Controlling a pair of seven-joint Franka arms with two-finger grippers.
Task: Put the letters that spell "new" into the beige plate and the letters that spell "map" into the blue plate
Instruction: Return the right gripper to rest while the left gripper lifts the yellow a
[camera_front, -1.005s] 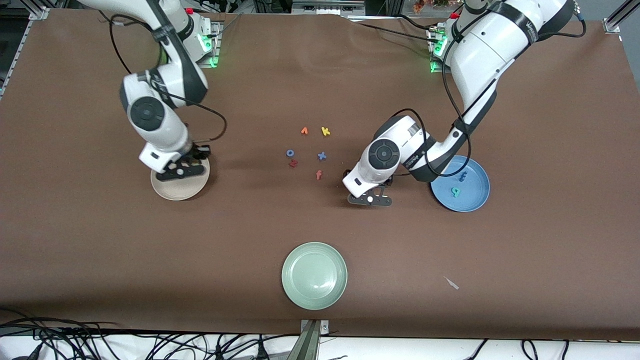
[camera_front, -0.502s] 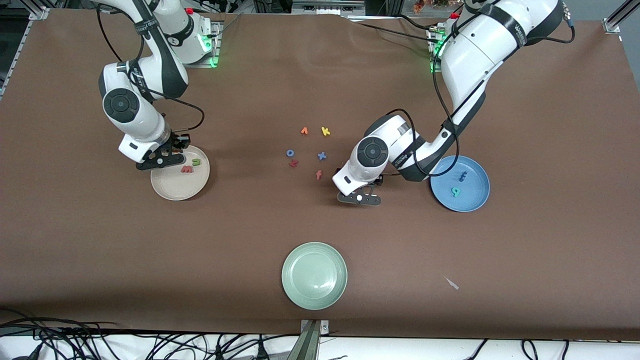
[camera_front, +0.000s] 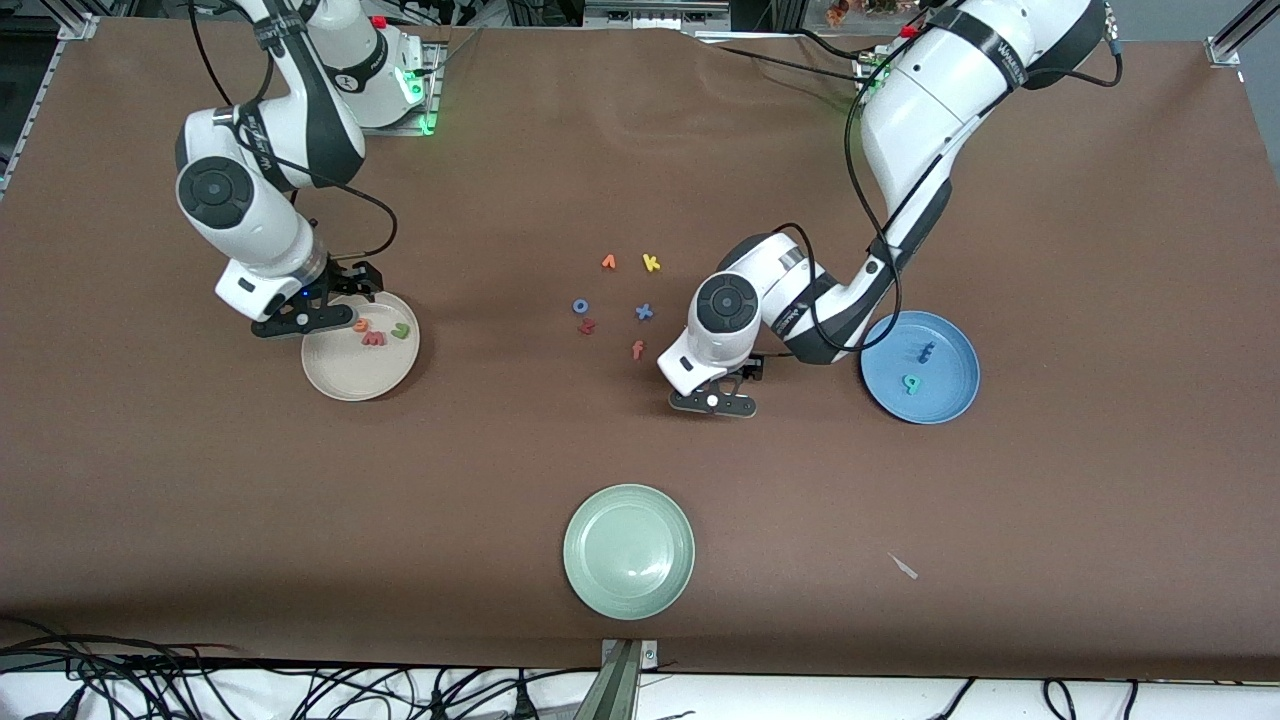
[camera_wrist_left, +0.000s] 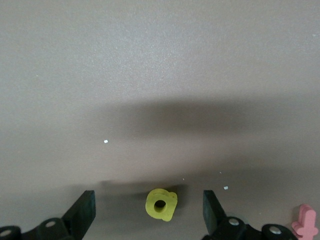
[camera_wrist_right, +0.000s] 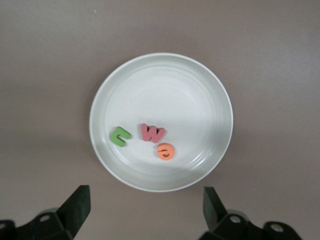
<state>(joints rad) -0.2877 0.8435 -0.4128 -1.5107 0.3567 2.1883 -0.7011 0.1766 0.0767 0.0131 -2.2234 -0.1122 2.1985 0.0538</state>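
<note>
Left wrist view: yellow a (camera_wrist_left: 161, 204) sits bottom center on the table, between the wide-open left gripper (camera_wrist_left: 149, 210) fingers. Looks light, squishy foam, so pinch its flat sides. Right gripper (camera_wrist_right: 145, 210), also wide, hangs over the beige plate (camera_wrist_right: 200, 90).

Beige plate (camera_wrist_right: 161, 75) is seen on the brown table (camera_wrist_right: 45, 60), with green n (camera_wrist_right: 120, 136), salmon-red w (camera_wrist_right: 152, 133) and orange e (camera_wrist_right: 165, 150) grouped inside. Right gripper (camera_wrist_right: 145, 212) fingers (camera_wrist_right: 76, 202) are spread wide.
</note>
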